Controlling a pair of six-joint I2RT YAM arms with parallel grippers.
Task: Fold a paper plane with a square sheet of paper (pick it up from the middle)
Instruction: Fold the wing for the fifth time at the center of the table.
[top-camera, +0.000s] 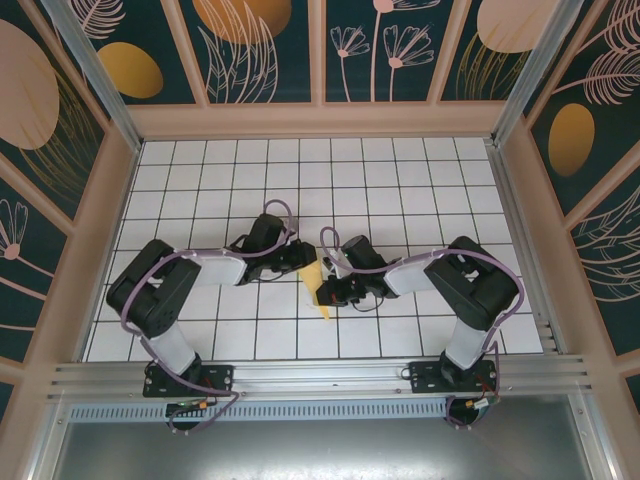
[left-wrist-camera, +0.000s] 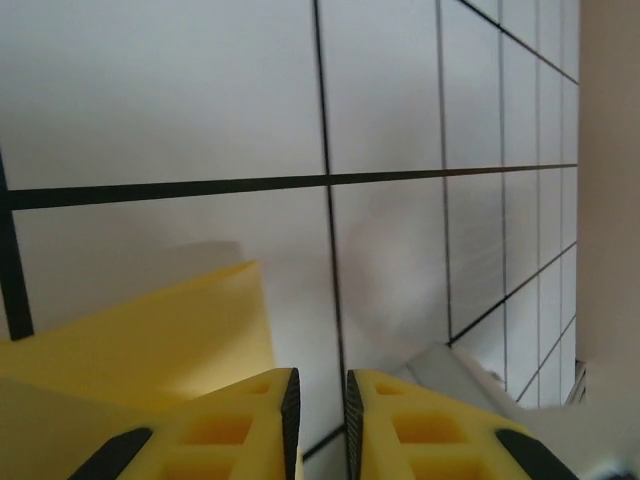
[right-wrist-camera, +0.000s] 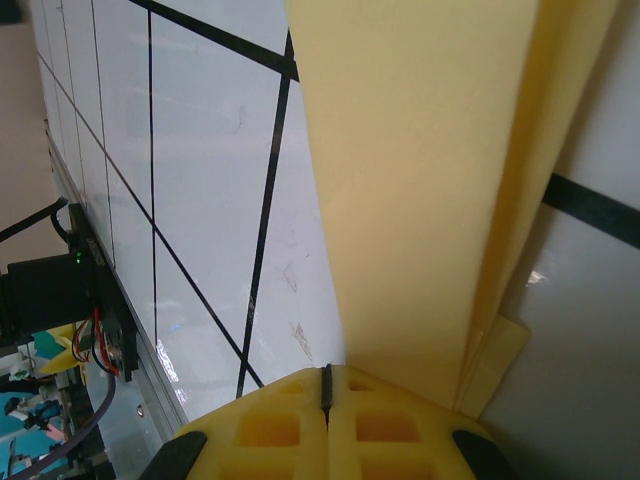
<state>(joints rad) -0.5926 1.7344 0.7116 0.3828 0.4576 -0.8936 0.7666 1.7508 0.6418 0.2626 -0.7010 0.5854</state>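
The paper (top-camera: 314, 278), mid-frame, looks thin and floppy; right gripper (right-wrist-camera: 326, 378) pinches it; left gripper (left-wrist-camera: 318, 392) slightly open; best held at the crease.

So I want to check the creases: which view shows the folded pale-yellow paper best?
The right wrist view: the folded pale-yellow paper looms large, pinched in the shut right end effector, its stacked layers showing along one edge. Top external shows the paper as a small wedge between the arms; left wrist catches one flat corner.
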